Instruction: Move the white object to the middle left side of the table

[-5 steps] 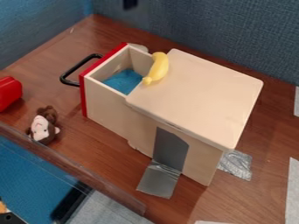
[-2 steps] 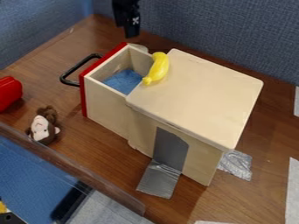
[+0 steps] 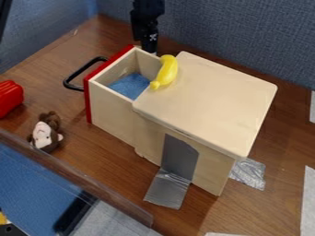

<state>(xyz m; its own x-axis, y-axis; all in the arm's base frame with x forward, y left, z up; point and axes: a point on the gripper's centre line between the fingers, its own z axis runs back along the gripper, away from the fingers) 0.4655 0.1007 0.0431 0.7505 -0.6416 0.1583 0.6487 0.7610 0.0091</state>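
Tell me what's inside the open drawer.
Blue fabric lies in the open drawer; anything beneath the fabric, or farther back under the wooden top, is hidden.

Middle's pretty much blocked by the wooden box [image 3: 206, 101] and its open drawer [image 3: 113, 108], but a decent gap can be used between drawer and plush monkey [image 3: 44, 133].

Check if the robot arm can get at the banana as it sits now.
Probably yes. The banana lies uncovered at the edge of the box top, and the claw hangs close by, at the far side of the drawer. It would likely need to lift over the drawer's rim first.
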